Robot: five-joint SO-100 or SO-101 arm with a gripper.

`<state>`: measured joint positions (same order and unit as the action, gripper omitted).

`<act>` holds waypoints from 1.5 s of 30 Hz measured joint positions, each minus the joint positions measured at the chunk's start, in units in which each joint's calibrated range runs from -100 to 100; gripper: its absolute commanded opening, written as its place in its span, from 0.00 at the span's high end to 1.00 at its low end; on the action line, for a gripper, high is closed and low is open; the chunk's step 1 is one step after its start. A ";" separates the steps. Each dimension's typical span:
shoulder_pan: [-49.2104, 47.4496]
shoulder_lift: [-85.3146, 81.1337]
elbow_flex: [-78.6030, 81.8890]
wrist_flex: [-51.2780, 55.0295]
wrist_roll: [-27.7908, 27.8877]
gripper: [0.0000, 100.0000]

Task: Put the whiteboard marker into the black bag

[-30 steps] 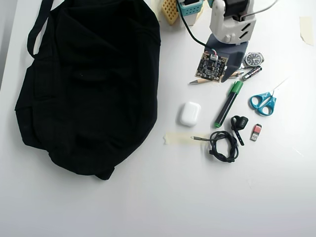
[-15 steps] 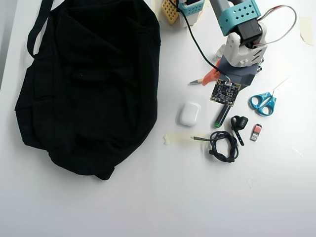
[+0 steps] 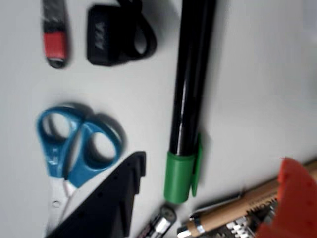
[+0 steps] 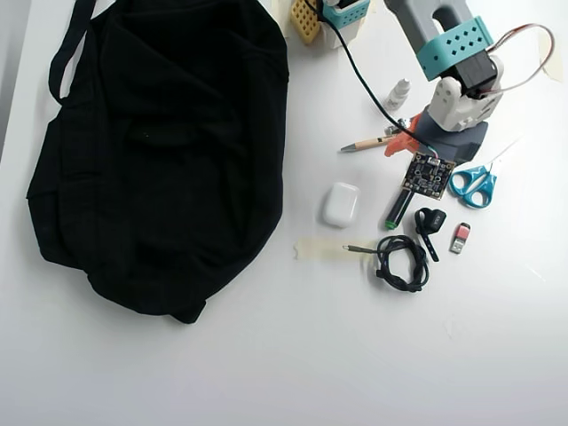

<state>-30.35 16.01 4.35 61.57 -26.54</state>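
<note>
Whiteboard marker [image 3: 190, 94] lying free on worktop [image 3: 257, 64], frame centre, wrist view; black bag [image 4: 160, 151] upper left overhead. Prob. light, stiff, slick; best gripped mid-barrel. End effector [image 3: 208, 201] spread wide, empty.

In your overhead view, the black bag [image 4: 160, 151] is lying far left; the whiteboard marker [image 4: 397, 208] is sitting right of the earbud case [image 4: 339, 204], scissors [image 4: 473, 183] farther right.

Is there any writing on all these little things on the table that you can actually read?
Nothing reads for certain.
Black clip: pale raised marks, too blurred to read.
Tan pen: dark print on the barrel, blurred and partly hidden by the orange pincer.
Whiteboard marker: no lettering visible.
Overhead view: everything is too small to read.
</note>
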 measured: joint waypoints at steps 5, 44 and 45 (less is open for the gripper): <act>0.22 2.75 0.00 -0.77 0.00 0.63; 0.29 10.26 -2.13 -8.35 0.20 0.98; 0.29 10.01 -2.65 -6.56 0.20 0.98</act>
<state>-30.06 26.02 1.71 55.01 -26.35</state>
